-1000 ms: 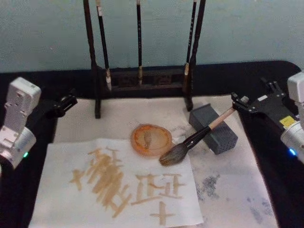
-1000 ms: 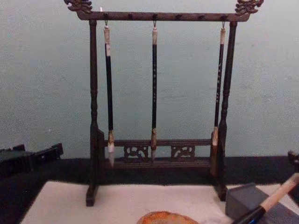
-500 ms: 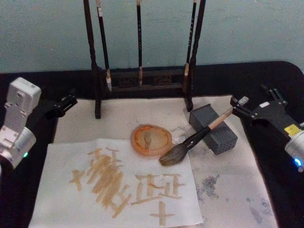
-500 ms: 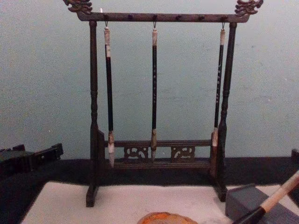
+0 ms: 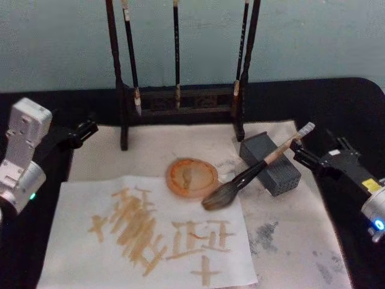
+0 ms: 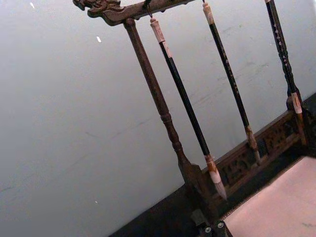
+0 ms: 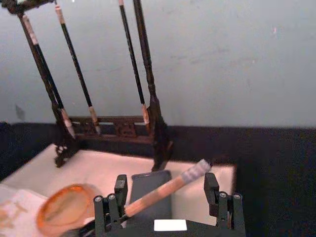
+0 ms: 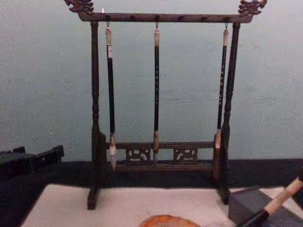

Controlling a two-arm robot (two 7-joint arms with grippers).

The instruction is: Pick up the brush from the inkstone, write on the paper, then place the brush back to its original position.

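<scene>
Between the spread fingers of the right hand (image 7: 165, 183): pale tan handle end of the brush (image 5: 249, 174), still straddled as the hand backs off, unclamped; no pickup looks imminent. Beyond the hand: black shaft propped on the matte grey block inkstone (image 5: 274, 165), bushy head at the corner of the paper (image 5: 78, 253). Left hand (image 5: 81, 131) parked, far opposite.

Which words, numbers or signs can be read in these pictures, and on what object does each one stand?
No text can be read with certainty.
Paper: tan brush strokes like characters, two of them crosses like "+"; not legible as words.
White label on the right gripper: blurred, unreadable.
Yellow label on the right arm: too small to read.
Hanging brushes: faint handle marks, too small.
</scene>
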